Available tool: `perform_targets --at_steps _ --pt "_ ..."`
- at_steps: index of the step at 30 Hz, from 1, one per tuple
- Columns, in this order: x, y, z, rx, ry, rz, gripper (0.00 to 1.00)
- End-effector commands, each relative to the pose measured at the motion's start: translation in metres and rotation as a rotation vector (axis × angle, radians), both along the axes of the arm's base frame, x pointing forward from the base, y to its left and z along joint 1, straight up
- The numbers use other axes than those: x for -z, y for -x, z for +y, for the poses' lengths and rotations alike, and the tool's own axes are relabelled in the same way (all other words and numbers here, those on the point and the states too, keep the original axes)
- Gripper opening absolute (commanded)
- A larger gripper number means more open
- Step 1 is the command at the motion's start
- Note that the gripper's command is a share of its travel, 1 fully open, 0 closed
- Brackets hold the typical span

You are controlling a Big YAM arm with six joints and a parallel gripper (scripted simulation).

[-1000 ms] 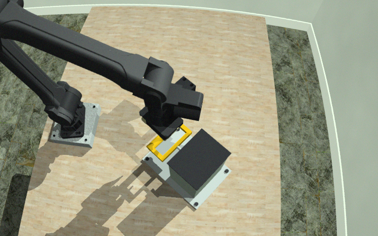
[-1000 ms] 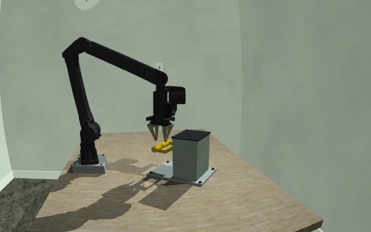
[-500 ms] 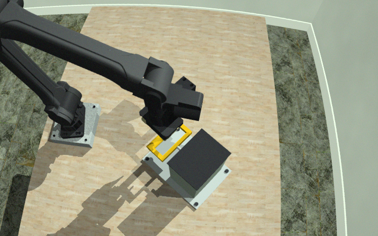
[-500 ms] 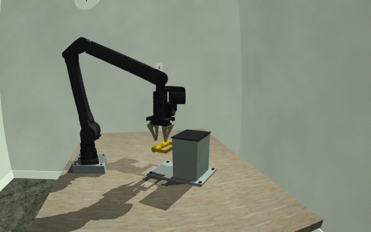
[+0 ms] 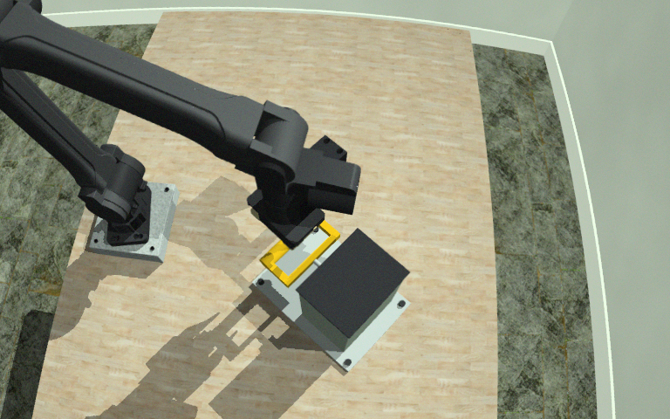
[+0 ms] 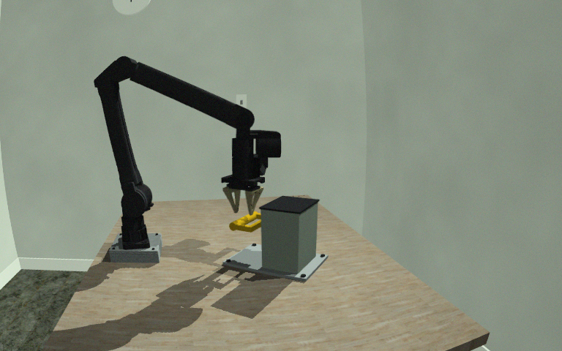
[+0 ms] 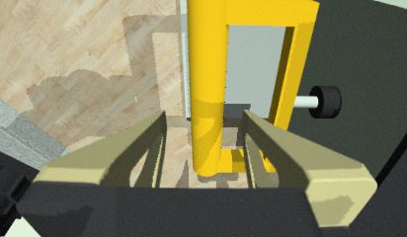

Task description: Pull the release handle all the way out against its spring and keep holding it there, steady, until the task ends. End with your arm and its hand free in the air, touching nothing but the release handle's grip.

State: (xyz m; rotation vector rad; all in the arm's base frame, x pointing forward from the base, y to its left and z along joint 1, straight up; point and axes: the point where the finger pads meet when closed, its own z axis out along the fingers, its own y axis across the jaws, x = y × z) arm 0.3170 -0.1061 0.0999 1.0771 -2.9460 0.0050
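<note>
Yellow release handle point(image 5: 299, 255), a rectangular loop projecting from the grey housing point(image 6: 288, 237) over its bolted base plate point(image 5: 375, 337), raised off the wooden table point(image 5: 328, 78). Gripper point(image 7: 205, 130) poised above the loop's outer grip bar, 2 tan fingers spread partway, straddling the bar with a gap on either side, pinching nothing. Tips just above the handle in the exterior view point(image 6: 244, 223). Bare table on the side towards the arm's pedestal point(image 5: 165, 217); housing wall close behind the loop.
</note>
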Motion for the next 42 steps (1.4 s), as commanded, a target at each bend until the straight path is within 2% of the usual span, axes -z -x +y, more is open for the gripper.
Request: perform_targets --at_steps 1,42 --pt "-0.0021 -0.0019 -0.0012 -0.002 0.001 -0.007 0.47" --pt "-0.0021 -0.0034 -0.0021 -0.002 0.001 -0.007 0.47"
